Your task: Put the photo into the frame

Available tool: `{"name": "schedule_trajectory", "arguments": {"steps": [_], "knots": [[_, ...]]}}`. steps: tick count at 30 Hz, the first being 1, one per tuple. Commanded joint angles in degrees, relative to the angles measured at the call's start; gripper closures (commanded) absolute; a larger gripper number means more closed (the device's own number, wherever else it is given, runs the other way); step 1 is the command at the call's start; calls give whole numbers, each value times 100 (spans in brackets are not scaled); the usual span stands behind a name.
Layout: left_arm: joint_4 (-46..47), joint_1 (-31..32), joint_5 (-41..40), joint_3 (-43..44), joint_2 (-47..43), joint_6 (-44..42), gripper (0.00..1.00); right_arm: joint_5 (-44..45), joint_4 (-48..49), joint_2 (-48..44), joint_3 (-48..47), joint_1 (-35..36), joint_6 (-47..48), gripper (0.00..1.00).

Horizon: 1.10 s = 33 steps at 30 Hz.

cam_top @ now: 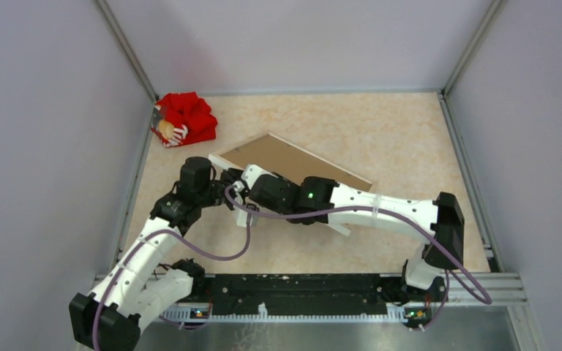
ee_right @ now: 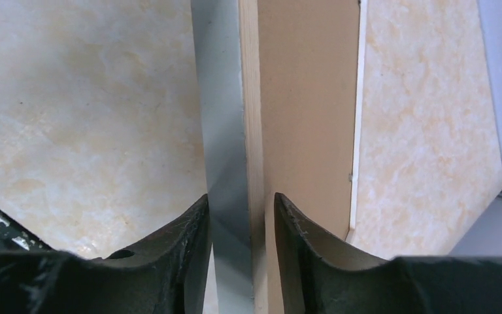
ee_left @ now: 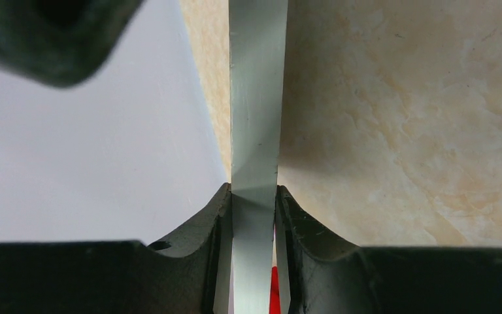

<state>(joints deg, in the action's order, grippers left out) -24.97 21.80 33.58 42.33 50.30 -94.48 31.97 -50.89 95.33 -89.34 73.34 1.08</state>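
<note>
The frame [cam_top: 320, 159] sits in the middle of the table [cam_top: 380, 131]. Its near left edge is between the fingers of the left end effector [ee_left: 255, 196] and the right end effector [ee_right: 242, 199]. A toy [cam_top: 185, 119] lies behind, far left.

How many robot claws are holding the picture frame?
1. The left claw pinches a white rail of the frame. The right claw is open around the frame's white-and-wood rail, right beside the brown backing board.

Both arms cover the frame's [cam_top: 320, 159] near rail from above; dark blurred shape [ee_left: 59, 36] crowds the left wrist view's corner.
</note>
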Motion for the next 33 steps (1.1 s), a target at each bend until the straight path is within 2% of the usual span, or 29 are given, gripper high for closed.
{"name": "schedule_trajectory", "arguments": {"steps": [1, 4, 7, 9, 12, 14, 16, 17, 18, 19, 21, 28, 33], "knots": [[827, 6, 344, 407, -169, 355, 72, 257, 172, -183, -4, 4, -25, 57], [881, 5, 326, 382, -201, 385, 75, 368, 387, -343, 324, 32, 23, 44], [901, 4, 341, 356, -253, 369, 75, 599, 631, -460, 674, 31, 169, 43], [878, 0, 335, 353, -258, 328, 75, 758, 755, -539, 768, 25, 243, 49], [925, 4, 322, 351, -277, 385, 70, 953, 962, -695, 734, 32, 350, 67], [940, 4, 328, 348, -309, 435, 57, 1105, 1115, -793, 643, 35, 464, 83], [938, 0, 338, 350, -363, 458, 48, 1272, 1255, -870, 527, 36, 572, 97], [922, -1, 334, 372, -381, 515, 40, 1368, 1347, -907, 470, 24, 700, 100], [902, 1, 328, 421, -394, 590, 26, 1544, 1463, -912, 414, 24, 870, 100], [860, 1, 320, 481, -398, 704, 5, 1753, 1557, -889, 323, 6, 1023, 100], [758, 5, 202, 692, -368, 983, 1, 1866, 1490, -740, -99, -135, 1120, 100], [-69, -7, -198, 1739, 30, 2161, 1, 409, 295, 176, -2348, -1303, 214, 100], [-688, -4, -112, 2320, 207, 2916, 1, -1290, -693, 976, -4032, -2551, -1013, 100]]}}
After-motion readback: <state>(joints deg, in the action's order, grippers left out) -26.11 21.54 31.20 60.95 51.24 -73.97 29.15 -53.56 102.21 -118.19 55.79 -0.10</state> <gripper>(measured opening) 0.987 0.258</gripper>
